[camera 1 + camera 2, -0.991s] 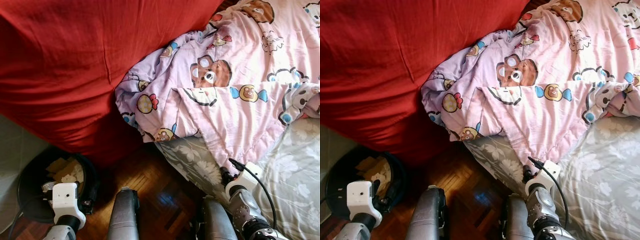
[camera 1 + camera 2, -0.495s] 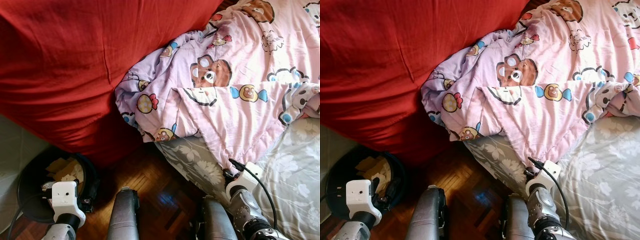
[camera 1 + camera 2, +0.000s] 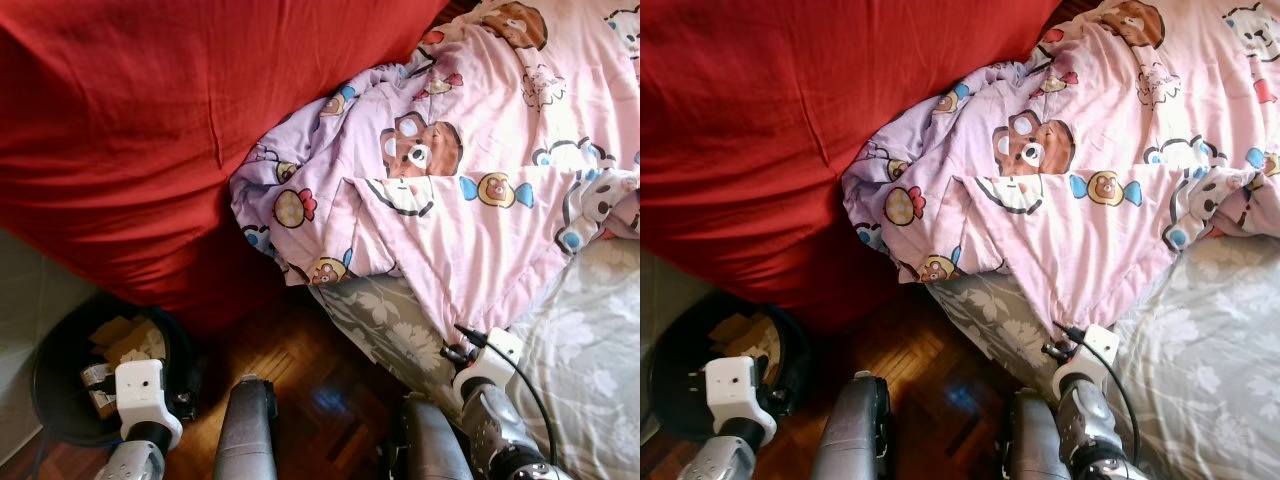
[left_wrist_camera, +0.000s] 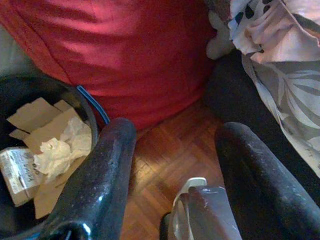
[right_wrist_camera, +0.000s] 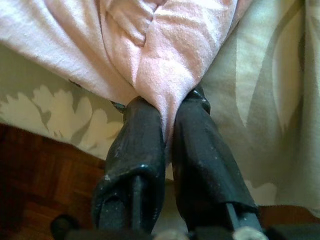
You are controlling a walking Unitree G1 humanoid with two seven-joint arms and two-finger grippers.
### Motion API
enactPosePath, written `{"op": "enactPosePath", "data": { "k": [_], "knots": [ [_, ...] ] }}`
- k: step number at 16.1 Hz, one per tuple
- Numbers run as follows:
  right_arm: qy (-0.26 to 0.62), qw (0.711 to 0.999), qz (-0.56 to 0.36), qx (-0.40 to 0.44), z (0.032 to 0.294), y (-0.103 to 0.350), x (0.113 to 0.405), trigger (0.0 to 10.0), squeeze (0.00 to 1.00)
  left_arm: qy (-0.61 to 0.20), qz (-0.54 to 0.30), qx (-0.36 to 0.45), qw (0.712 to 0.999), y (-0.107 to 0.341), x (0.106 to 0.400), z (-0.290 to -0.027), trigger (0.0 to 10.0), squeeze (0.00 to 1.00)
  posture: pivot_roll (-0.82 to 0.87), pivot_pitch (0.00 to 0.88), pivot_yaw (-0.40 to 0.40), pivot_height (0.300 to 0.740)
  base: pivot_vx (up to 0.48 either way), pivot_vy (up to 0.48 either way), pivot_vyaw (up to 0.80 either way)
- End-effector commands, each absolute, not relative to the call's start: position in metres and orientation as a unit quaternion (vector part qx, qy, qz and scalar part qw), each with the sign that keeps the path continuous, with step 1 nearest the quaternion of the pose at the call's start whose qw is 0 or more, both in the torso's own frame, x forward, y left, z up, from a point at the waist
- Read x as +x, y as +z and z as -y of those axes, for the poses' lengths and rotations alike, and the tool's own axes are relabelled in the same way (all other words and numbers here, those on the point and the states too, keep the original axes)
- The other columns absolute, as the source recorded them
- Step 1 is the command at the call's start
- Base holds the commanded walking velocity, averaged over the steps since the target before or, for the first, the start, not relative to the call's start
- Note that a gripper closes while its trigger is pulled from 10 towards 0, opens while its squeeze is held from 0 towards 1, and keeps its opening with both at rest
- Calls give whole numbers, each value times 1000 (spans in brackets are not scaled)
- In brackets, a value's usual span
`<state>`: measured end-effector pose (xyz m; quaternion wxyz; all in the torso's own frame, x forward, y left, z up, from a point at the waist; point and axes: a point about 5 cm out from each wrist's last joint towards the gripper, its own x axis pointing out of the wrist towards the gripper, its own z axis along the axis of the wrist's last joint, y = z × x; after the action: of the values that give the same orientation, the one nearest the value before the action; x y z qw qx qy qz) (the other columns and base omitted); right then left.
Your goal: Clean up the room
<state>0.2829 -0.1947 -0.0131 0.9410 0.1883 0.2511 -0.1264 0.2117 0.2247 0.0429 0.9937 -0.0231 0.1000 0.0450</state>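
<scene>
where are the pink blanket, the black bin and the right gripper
pink blanket (image 3: 480,215), left eye view, on its folded-over pink flap
black bin (image 3: 50,345), left eye view, on its dark near rim
right gripper (image 5: 167,112), right wrist view, between fingertips pinching the blanket corner

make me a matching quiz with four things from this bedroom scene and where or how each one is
Things:
1. pink cartoon-print blanket
2. black round waste bin
3. left claw
4. grey floral bed sheet

States:
A. open, above the wooden parquet floor
B. holds cardboard scraps and crumpled paper
C. corner pinched by the right claw
D. lies under the blanket on the bed

Pairs: 1-C, 2-B, 3-A, 4-D
</scene>
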Motion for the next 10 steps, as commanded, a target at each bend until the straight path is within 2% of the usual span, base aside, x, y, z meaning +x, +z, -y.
{"op": "enactPosePath", "data": {
  "k": [1,4,5,6,8,10],
  "knots": [
    [-124,933,-285,183,193,-29,265,0,0,65,-124,-28,990,29,205,-231,10000,0,104,242,-11,637,0,0,0],
    [-102,950,-256,148,199,-22,270,0,0,71,-128,-37,989,19,216,-229,10000,0,82,170,-24,637,0,0,0],
    [-95,958,-245,116,206,-17,272,4392,0,78,-128,-45,988,15,223,-228,10000,0,49,101,-31,637,0,0,0],
    [-94,963,-225,116,213,-11,275,10000,0,78,-124,-47,988,15,228,-227,10000,0,42,75,-31,637,0,0,0],
    [-100,973,-180,106,228,0,278,10000,0,83,-124,-53,987,11,239,-226,10000,0,10,10,-33,637,0,0,0],
    [-113,974,-169,99,237,2,276,10000,0,94,-132,-55,985,5,242,-230,10000,0,-5,0,-31,652,0,0,0]
  ]
}}
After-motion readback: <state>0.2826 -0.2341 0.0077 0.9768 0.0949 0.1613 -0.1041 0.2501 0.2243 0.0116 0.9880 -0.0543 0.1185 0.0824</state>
